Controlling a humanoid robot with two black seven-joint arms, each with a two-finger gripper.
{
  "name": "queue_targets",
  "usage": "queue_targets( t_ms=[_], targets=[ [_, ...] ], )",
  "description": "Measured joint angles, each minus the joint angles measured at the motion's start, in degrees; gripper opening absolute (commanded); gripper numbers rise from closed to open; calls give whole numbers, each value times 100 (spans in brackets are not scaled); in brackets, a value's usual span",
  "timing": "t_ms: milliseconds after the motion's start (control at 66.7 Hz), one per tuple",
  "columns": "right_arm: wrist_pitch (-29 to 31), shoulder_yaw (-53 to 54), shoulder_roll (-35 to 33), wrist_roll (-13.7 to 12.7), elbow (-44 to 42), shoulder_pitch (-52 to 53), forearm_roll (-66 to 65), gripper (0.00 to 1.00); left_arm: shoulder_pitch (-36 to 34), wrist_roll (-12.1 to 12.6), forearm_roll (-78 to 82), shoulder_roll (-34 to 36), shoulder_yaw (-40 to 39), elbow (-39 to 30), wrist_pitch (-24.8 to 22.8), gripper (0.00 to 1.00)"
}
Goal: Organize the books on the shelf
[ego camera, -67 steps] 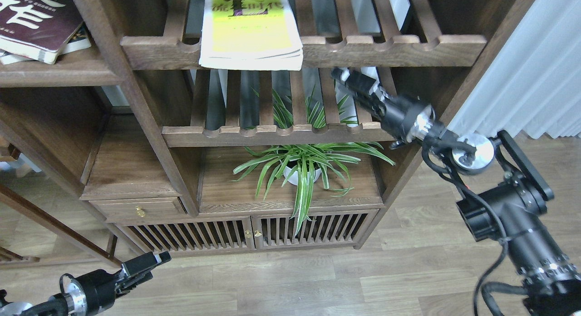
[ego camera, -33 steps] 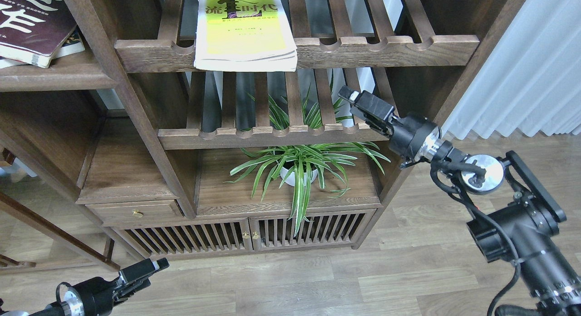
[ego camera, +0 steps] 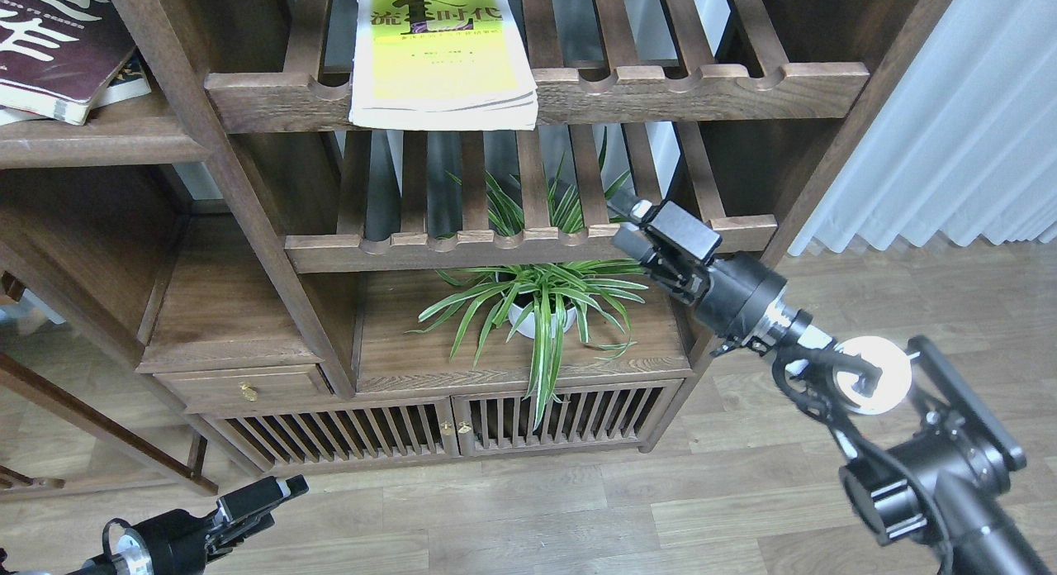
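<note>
The dark wooden bookcase (ego camera: 248,187) fills the wall: the yellow-green book (ego camera: 442,59) lies flat on the upper slatted rack (ego camera: 702,83), overhanging its front rail, and the maroon book (ego camera: 54,46) rests on the plank shelf (ego camera: 99,141) at left. My right gripper (ego camera: 640,228) hangs empty near the lower rack; its fingers are apart. I think it should approach the overhanging edge level and pinch it firmly, so the pages do not fan out.

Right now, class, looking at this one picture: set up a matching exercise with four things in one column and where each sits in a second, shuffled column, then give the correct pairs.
Things
1. yellow-green book
2. maroon book
3. potted plant
4. right hand

Places
A. on the flat plank shelf at upper left
B. in front of the lower slatted rack's right end
C. lying on the upper slatted rack, overhanging its front rail
D. on the cabinet top below both racks

Pairs: 1-C, 2-A, 3-D, 4-B
</note>
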Motion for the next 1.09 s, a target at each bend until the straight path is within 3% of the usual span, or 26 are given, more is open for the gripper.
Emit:
queue_targets(
  t_ms=[135, 165, 405, 600, 1095],
  targets=[
    [-771, -16, 249, 0, 376, -26, -8, 96, 7, 0, 0, -1, -8, 0, 0, 99],
    [-1180, -20, 393, 0, 520, 29, -62, 96, 13, 0, 0, -2, -8, 0, 0, 99],
    [-2368, -22, 1045, 0, 728, 679, -533, 96, 33, 0, 3, -2, -6, 3, 0, 99],
    [-3194, -22, 1189, 17, 739, 1318, -923, 96, 50, -6, 2, -2, -7, 72, 0, 99],
    [-3407, -62, 1192, 93, 708, 2155, -1253, 97, 96, -9, -9, -7, -19, 208, -1, 99]
  ],
)
